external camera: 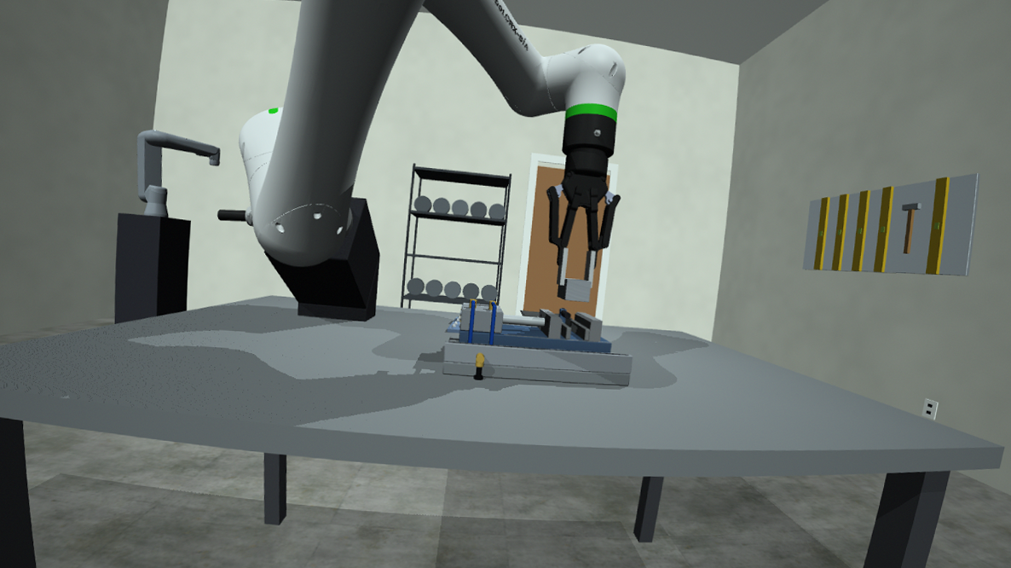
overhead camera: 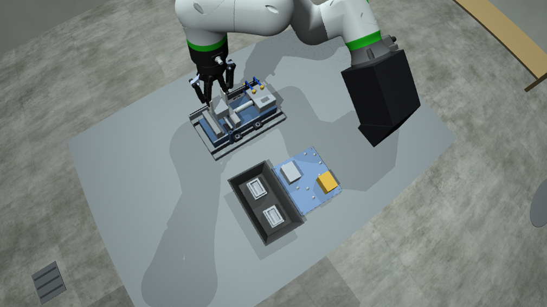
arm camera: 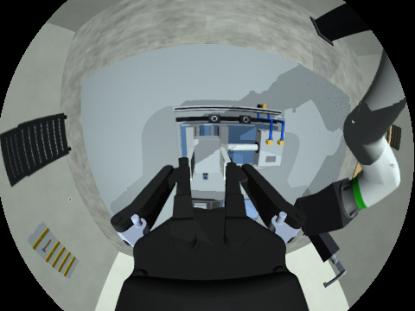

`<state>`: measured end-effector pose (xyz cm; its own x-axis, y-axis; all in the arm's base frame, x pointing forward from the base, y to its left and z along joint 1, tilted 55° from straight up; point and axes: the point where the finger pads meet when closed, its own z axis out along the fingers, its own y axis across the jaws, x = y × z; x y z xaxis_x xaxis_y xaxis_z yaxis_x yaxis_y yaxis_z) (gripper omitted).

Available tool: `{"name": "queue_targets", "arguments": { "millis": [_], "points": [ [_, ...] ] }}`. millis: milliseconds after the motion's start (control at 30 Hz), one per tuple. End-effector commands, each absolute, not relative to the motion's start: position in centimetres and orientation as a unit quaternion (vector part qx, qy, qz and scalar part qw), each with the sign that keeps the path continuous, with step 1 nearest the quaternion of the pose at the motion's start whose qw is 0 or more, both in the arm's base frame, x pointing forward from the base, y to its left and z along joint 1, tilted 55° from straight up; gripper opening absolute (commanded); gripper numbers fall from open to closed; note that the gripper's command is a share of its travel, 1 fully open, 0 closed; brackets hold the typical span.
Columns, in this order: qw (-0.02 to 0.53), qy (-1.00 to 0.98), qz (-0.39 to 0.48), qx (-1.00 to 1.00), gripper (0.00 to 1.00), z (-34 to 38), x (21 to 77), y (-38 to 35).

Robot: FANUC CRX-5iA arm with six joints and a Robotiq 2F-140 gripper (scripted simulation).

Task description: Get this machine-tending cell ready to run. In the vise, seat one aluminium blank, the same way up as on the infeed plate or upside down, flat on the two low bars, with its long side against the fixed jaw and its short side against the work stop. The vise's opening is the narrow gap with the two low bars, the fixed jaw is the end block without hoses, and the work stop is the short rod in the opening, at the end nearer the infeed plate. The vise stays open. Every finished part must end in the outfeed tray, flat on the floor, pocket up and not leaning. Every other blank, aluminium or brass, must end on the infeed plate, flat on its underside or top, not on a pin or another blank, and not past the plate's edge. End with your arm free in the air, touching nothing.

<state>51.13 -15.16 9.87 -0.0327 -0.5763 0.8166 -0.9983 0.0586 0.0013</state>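
Gripper (external camera: 577, 273) clenched on aluminium blank (external camera: 576, 288) just above open vise (external camera: 561, 324), seating left; two finished parts (overhead camera: 257, 188) flat in outfeed tray (overhead camera: 244, 171), spare aluminium and brass blank (overhead camera: 327, 180) on infeed plate (overhead camera: 303, 195).

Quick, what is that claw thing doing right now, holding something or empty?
End effector: closed on an aluminium blank, held in the air above the vise.

Gripper (overhead camera: 214, 102) over vise (overhead camera: 237, 115), apparently clamping an aluminium blank (overhead camera: 220, 107).
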Motion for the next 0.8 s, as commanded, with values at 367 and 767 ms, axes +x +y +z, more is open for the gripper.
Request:
{"name": "queue_targets", "arguments": {
  "millis": [367, 767],
  "points": [
    [0.335, -0.646, 0.315, 0.61, 0.0, 9.6, 51.1, -15.5],
    [0.335, -0.646, 0.315, 0.61, 0.0, 9.1, 51.1, -16.2]
  ]
}}
